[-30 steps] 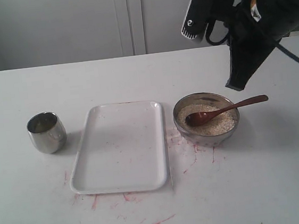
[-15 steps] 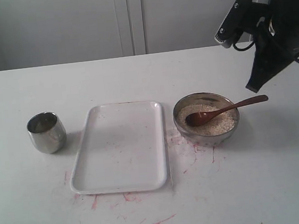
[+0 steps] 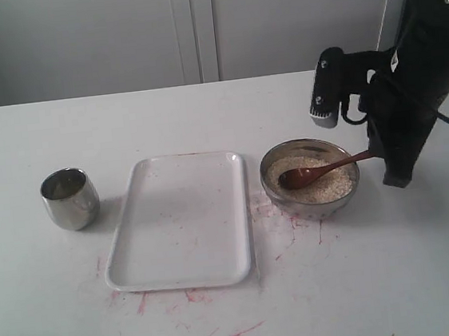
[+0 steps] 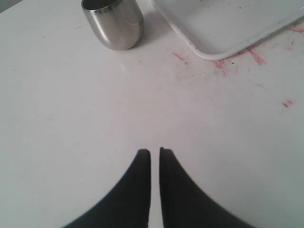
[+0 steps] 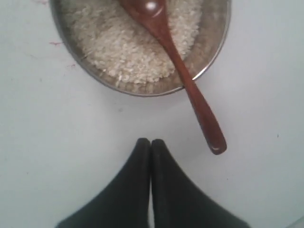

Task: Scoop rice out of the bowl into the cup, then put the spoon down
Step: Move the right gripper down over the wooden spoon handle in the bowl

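Observation:
The metal bowl (image 3: 267, 181) holds the rice (image 3: 327, 189) right of the table's centre. Across it lies the brown wooden spoon (image 3: 312, 173), its scoop on the grains and its handle passing over the rim toward the right. My right gripper (image 3: 396, 181) hangs just right of the bowl and covers the handle's end in the exterior view. The right wrist view shows the right gripper (image 5: 151, 141) shut and empty, beside the handle of the spoon (image 5: 191, 92) and short of the bowl (image 5: 216, 52) and rice (image 5: 128, 52). The steel cup (image 3: 70, 198) stands far left. My left gripper (image 4: 155, 151) is part open over bare table, short of the cup (image 4: 114, 23).
A flat white tray (image 3: 180, 221) lies between cup and bowl; its corner (image 4: 228, 28) shows in the left wrist view. Red scribble marks stain the table (image 3: 249, 326) around the tray and bowl.
My right arm has come down from high above the bowl toward the spoon's handle end. Spoon, bowl, cup and tray have not moved.

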Controlling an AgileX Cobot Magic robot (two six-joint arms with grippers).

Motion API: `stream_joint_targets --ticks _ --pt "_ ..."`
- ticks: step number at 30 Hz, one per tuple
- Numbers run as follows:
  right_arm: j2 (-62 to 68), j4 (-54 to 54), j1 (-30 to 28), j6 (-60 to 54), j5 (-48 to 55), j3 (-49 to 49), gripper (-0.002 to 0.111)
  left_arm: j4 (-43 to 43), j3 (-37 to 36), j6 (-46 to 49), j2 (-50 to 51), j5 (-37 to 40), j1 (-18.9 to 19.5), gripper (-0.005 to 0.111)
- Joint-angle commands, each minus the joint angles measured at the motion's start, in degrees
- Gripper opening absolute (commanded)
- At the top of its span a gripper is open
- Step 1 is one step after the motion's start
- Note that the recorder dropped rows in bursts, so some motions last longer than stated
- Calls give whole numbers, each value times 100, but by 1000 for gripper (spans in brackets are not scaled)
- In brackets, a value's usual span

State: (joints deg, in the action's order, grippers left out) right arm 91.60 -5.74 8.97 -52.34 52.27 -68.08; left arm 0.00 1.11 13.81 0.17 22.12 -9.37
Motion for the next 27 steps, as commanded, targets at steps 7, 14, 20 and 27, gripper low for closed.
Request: stream_joint_targets --ticks 7,14,20,27 --pt "376 -1342 -46 -2239 -139 15 0 0 -53 -33 -17 191 -12 14" --pt "493 -1493 -46 -2473 -570 15 0 0 -53 -33 -17 191 -12 14" --pt "546 -1458 -46 -2086 -828 15 0 0 -53 -33 -17 191 -12 14" --pt "582 -1361 -46 -2086 -1039 15 25 0 -53 -33 -17 191 -12 14"
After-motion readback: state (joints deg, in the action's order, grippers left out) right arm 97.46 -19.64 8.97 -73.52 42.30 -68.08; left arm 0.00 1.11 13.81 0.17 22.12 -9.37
